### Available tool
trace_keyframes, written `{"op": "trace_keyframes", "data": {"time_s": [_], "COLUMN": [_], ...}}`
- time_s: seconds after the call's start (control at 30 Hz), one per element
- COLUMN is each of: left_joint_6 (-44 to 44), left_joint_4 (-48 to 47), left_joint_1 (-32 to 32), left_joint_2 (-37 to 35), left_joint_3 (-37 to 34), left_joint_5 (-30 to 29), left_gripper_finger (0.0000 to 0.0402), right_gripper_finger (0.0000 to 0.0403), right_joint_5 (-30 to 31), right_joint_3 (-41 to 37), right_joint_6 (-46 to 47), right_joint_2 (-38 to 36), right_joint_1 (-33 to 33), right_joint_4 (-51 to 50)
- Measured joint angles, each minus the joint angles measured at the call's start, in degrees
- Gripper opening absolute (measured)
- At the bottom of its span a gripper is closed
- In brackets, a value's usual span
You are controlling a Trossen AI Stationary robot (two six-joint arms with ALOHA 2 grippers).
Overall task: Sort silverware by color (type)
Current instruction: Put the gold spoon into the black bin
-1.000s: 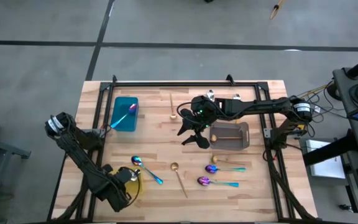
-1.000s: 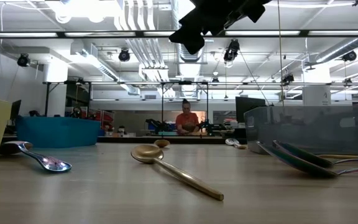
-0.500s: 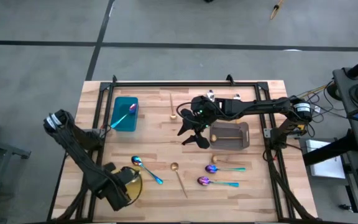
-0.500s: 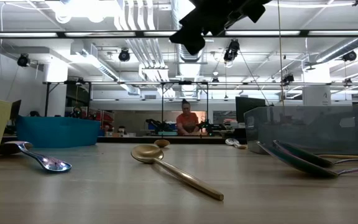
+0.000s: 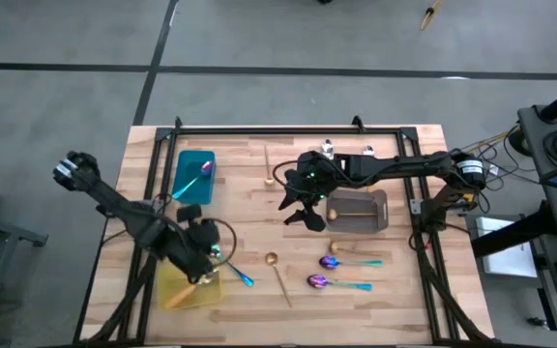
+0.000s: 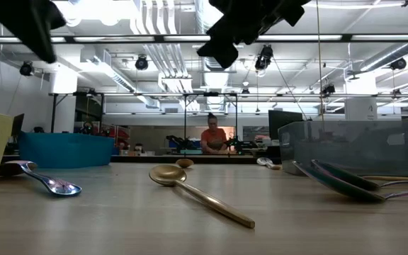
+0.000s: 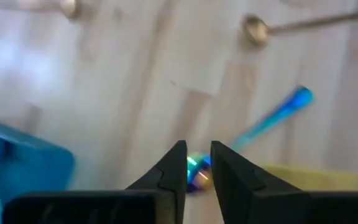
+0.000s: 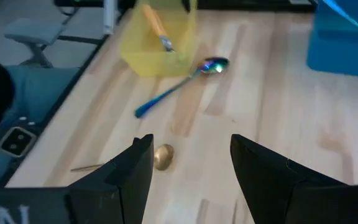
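My left gripper (image 5: 204, 253) hovers above the table beside the yellow tray (image 5: 184, 290), its fingers a narrow gap apart, over the bowl of an iridescent blue spoon (image 7: 198, 172) with a teal handle (image 7: 278, 115). That spoon (image 5: 228, 263) lies flat on the table. My right gripper (image 5: 303, 209) hangs half open above the table's middle, left of the grey tray (image 5: 380, 220). A gold spoon (image 5: 278, 274) lies near the table's middle, another gold spoon (image 5: 269, 170) near the far edge. Two blue-purple spoons (image 5: 341, 262) (image 5: 337, 283) lie near the grey tray. An orange-handled spoon (image 8: 155, 25) sits in the yellow tray (image 8: 166, 53).
A teal tray (image 5: 196, 188) near the far left holds one spoon (image 5: 193, 178). The grey tray (image 6: 353, 145) stands right of centre. A black frame (image 5: 288, 130) runs along the table's far edge and sides. A person (image 6: 213, 139) sits far behind the table.
My left arm has swung from the table's near left corner, where it covered the yellow tray, toward the far edge and the middle. Its gripper now hangs over the blue spoon beside that tray, which now shows uncovered. My right arm has kept still.
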Motion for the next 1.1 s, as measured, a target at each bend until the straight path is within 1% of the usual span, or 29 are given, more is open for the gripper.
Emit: {"op": "trace_keyframes", "data": {"time_s": [0.07, 0.13, 0.27, 0.37, 0.43, 0.63, 0.8, 0.93, 1.1], "left_joint_6": [3.90, 8.36, 18.61, 27.85, 34.76, 54.29, 65.70, 70.84, 73.10], "left_joint_4": [2.33, 5.88, 15.32, 23.33, 28.76, 44.67, 54.05, 59.13, 61.52], "left_joint_1": [1.53, 3.38, 8.42, 13.43, 17.01, 28.51, 37.60, 43.89, 50.57], "left_joint_2": [-3.13, -6.48, -12.70, -16.48, -18.43, -22.31, -23.17, -23.01, -22.80], "left_joint_3": [-2.63, -5.87, -12.98, -17.51, -19.72, -24.05, -25.21, -24.86, -24.86], "left_joint_5": [-2.56, -3.62, -4.38, -4.77, -4.76, -4.03, -0.23, 0.29, 0.31], "left_gripper_finger": [0.0040, 0.0029, 0.0007, 0.0002, 0.0003, 0.0004, 0.0004, 0.0004, 0.0004], "right_gripper_finger": [0.0203, 0.0203, 0.0203, 0.0203, 0.0203, 0.0203, 0.0203, 0.0203, 0.0203], "right_joint_5": [2.63, 6.65, 16.65, 24.57, 27.25, 28.31, 28.38, 28.50, 28.32], "right_joint_3": [-0.52, -0.97, -1.07, -0.68, 0.14, 2.86, 5.11, 6.44, 8.35], "right_joint_6": [1.59, 3.47, 8.15, 11.33, 13.58, 21.48, 27.97, 31.11, 33.63], "right_joint_2": [0.00, 0.00, 0.00, 0.00, 0.00, 0.02, 0.72, 2.21, 4.54], "right_joint_1": [0.00, 0.00, -0.04, -0.18, -0.66, -3.81, -7.13, -8.97, -9.89], "right_joint_4": [-0.05, -0.09, -0.05, -0.55, -1.17, -3.36, -6.15, -9.61, -15.33]}}
